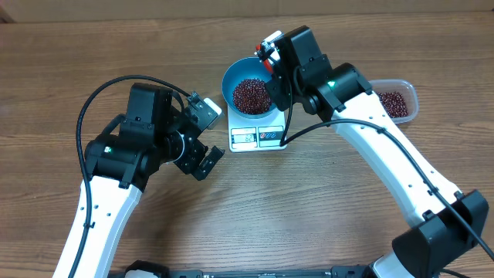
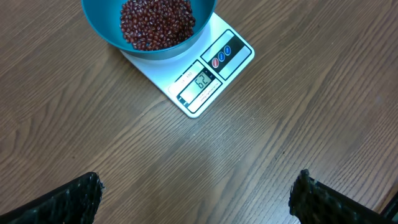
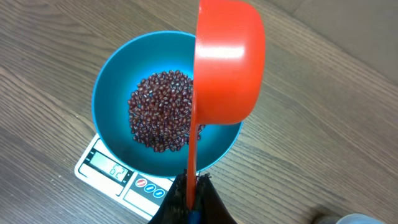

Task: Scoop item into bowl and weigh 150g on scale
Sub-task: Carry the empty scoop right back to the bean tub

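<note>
My right claw (image 3: 189, 198) pinches the handle of the red scoop (image 3: 227, 68), which is tipped on its side over the blue bowl (image 3: 109, 81). The beans (image 3: 161, 118) lie heaped in that bowl, on the white scale (image 3: 102, 165). My left claw (image 2: 199, 202) hangs spread wide over the wooden table (image 2: 280, 124) near the scale.

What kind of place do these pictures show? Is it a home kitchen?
Probably a robotics laboratory workbench, not a home kitchen. Two white-and-black robot arms reach over a wood-grain table, where a small white kitchen scale carries a round blue bowl of dark red-brown beans.
</note>
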